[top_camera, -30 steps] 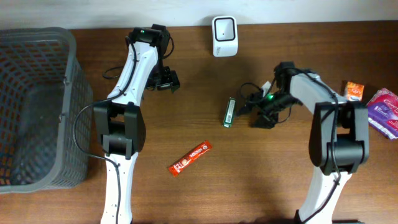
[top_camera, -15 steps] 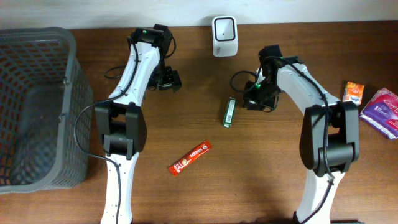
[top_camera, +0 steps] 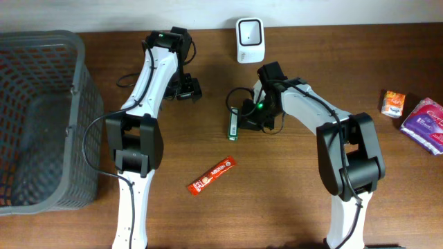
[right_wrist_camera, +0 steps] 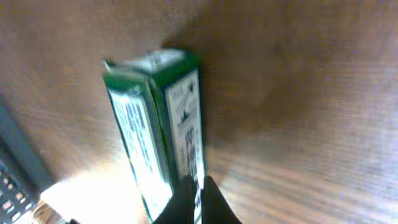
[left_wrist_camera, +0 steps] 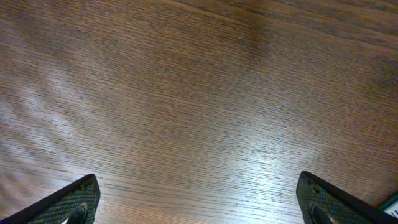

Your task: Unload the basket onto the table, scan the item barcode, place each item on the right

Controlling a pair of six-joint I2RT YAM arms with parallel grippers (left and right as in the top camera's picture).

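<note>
The item, a long green and white box (top_camera: 234, 124), lies on the wooden table left of centre, below the white barcode scanner (top_camera: 249, 31) at the back edge. My right gripper (top_camera: 249, 122) is at the box's right side. In the right wrist view its dark fingertips (right_wrist_camera: 198, 186) are pinched together at the near edge of the box (right_wrist_camera: 155, 124), whose printed faces point toward the camera. My left gripper (top_camera: 187, 88) hovers over bare wood at the back left. It is open, both pads (left_wrist_camera: 74, 202) set wide apart with nothing between them.
A grey mesh basket (top_camera: 76, 104) fills the left edge of the table. A red sachet (top_camera: 212, 175) lies in front of the box. An orange packet (top_camera: 394, 102) and a purple packet (top_camera: 426, 124) sit at the far right.
My right gripper closed and pushed the green box left, toward the middle of the table. The left arm has not moved.
</note>
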